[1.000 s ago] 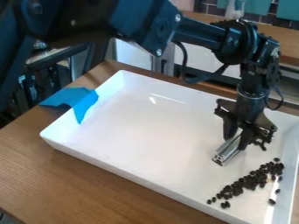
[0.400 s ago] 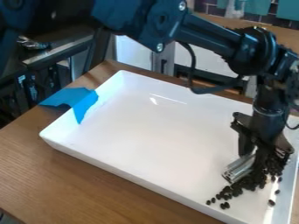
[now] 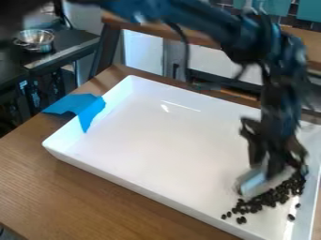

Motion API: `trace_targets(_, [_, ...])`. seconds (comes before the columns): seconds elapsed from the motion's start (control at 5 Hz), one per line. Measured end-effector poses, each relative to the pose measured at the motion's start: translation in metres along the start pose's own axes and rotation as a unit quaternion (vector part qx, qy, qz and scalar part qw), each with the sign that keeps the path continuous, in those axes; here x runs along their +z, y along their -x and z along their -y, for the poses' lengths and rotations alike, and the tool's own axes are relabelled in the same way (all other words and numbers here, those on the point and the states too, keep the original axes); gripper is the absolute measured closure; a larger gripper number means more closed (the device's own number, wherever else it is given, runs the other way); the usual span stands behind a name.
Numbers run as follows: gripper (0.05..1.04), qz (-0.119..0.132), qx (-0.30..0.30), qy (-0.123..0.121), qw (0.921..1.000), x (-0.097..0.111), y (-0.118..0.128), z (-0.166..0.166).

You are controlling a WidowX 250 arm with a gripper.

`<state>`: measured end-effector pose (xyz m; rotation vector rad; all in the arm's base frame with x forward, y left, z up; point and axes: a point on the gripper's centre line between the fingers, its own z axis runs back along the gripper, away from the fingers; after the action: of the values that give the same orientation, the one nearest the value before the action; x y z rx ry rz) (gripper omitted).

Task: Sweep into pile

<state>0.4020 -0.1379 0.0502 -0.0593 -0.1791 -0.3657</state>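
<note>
My gripper [image 3: 271, 161] hangs at the right side of the white tray [image 3: 156, 140], low over its floor, shut on a silvery metal bar [image 3: 253, 182]. The bar slants down and left from the fingers, blurred. Dark beans [image 3: 271, 197] lie in a diagonal band along the tray's lower right, just beyond the bar and partly hidden behind it and the gripper. Several loose beans [image 3: 242, 219] lie at the band's lower left end, and a few others sit near the right wall.
Blue tape [image 3: 80, 107] sticks to the tray's left wall and the wooden table [image 3: 81, 192]. Raised white walls surround the tray floor. A metal bowl [image 3: 36, 41] stands on a dark surface at the upper left.
From a second ago, the gripper and bar have come down and right to the beans. Since the middle frame, the gripper has shifted slightly left, and the upper arm has swung, uncovering the bowl.
</note>
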Motion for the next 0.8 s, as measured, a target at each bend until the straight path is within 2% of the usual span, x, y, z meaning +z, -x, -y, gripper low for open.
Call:
trace_targets(0.2, [0.725,0.015,0.088,-0.018,0.9958,0.030,0.010,-0.063])
trace_targets(0.4, [0.725,0.007,0.135,-0.017,0.9907,0.036,0.030,-0.102])
trace_targets(0.8, [0.725,0.000,0.220,-0.038,0.9749,0.040,0.083,-0.189])
